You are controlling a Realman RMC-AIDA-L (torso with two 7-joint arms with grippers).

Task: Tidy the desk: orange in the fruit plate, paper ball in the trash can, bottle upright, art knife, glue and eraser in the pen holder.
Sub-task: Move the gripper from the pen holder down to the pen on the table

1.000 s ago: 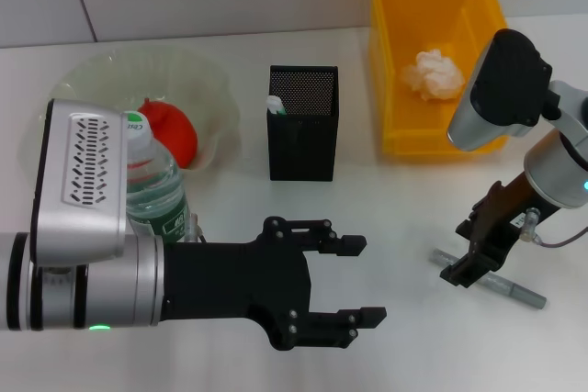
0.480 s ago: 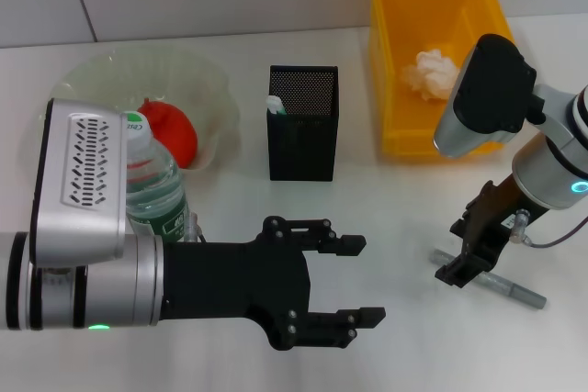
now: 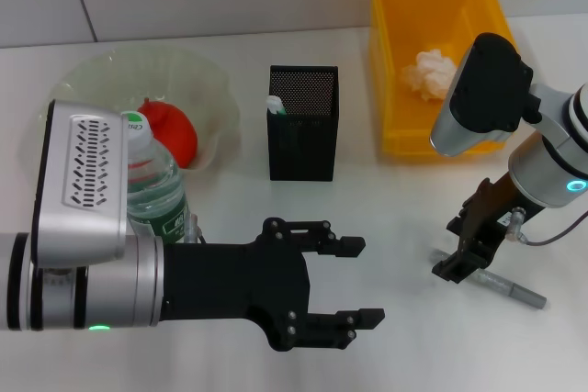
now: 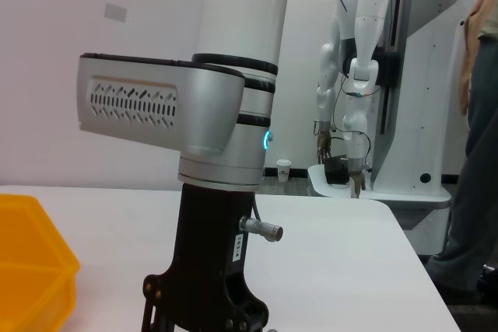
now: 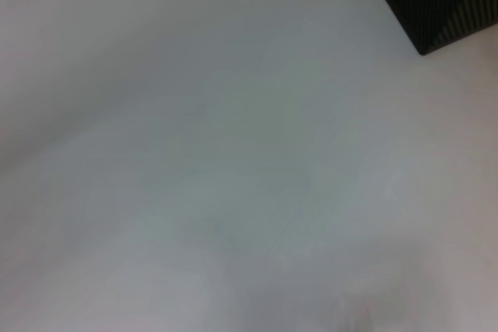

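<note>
Over art knife (image 3: 503, 285): right hand (image 3: 457, 267).

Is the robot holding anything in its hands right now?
The left gripper is open and empty. The right gripper sits at one end of the grey art knife; whether it grips is unclear.

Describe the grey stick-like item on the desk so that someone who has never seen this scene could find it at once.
Start at the yellow trash can at the desk's far right. Nearer the robot, below the right tool, lies the art knife, flat on the white desk. It is the only slim grey rod; everything else is round or boxy.
</note>
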